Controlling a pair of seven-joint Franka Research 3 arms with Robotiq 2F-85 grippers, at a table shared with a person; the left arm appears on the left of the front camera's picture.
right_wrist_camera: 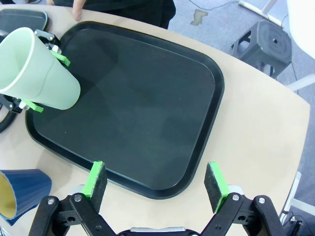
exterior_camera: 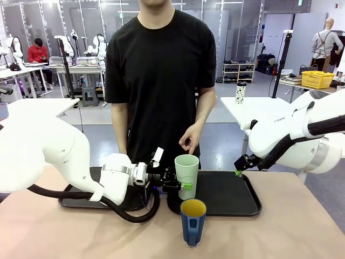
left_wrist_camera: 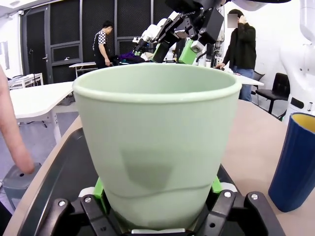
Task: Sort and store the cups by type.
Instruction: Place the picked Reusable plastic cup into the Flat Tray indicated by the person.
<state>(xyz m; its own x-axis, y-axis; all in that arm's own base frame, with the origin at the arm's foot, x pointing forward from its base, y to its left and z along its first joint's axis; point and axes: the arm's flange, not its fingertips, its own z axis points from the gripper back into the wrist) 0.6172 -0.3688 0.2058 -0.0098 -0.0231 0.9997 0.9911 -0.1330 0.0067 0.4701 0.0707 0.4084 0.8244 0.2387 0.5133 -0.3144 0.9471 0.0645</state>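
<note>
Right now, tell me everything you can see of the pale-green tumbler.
The pale-green tumbler is a tall, handleless, smooth plastic-looking cup, tapering to its base, upright, mouth up. The left gripper clamps its lower part, a green pad on either side. It is over the left edge of the right black tray; whether its base rests there is unclear.

— How is the left arm (exterior_camera: 54, 156) lying?
— It is reaching in low from the left. The left gripper (exterior_camera: 180, 182) is pointing sideways and clamping its green pads (exterior_camera: 187, 185) around the lower part of the pale-green tumbler (exterior_camera: 186, 167).
— And the right gripper (right_wrist_camera: 155, 169)?
— It is hanging spread wide, holding nothing, with its fingers aiming downward. The right arm (exterior_camera: 291, 135) is bending in from the right.
</note>
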